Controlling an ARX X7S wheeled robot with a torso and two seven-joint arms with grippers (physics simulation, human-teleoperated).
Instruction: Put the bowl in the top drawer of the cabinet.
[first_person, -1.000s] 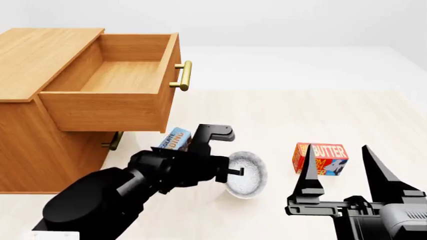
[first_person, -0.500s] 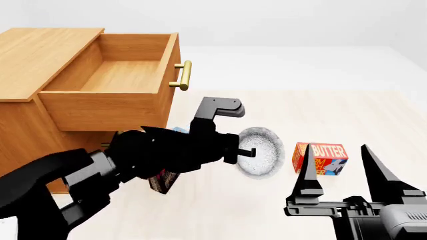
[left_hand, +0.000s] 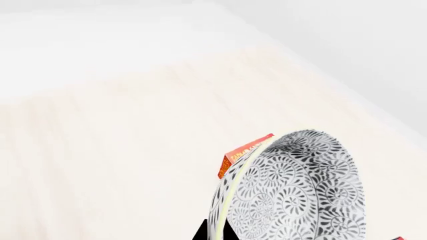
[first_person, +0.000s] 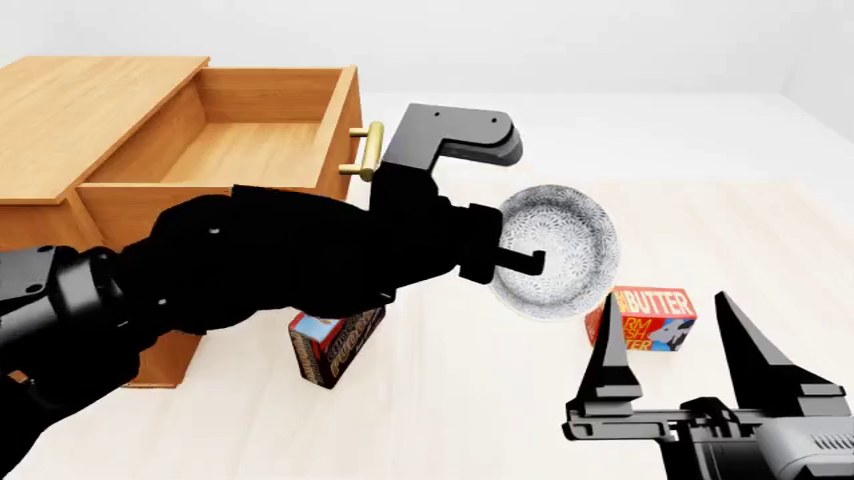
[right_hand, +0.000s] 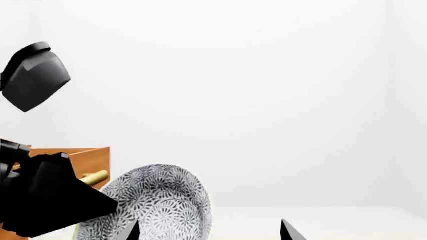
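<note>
The speckled white bowl (first_person: 563, 248) hangs in the air, tipped on edge, right of the cabinet (first_person: 67, 100). My left gripper (first_person: 518, 262) is shut on its rim; in the left wrist view one fingertip shows beside the rim and the bowl (left_hand: 300, 190) fills the corner. The top drawer (first_person: 254, 150) stands pulled out and empty, its brass handle (first_person: 371, 150) just left of the bowl. My right gripper (first_person: 667, 305) is open low at the front right, nothing between its fingers; its wrist view shows the bowl (right_hand: 160, 205) and the gripper (right_hand: 210, 230).
A red butter box (first_person: 661, 318) lies on the floor below the bowl, right by the right fingers. A dark chocolate box (first_person: 334, 345) stands in front of the cabinet. My bulky left arm (first_person: 240, 270) hides the cabinet's lower front.
The left arm has raised the bowl off the floor, up and to the right, to about drawer-handle height. The right gripper has stayed in place.
</note>
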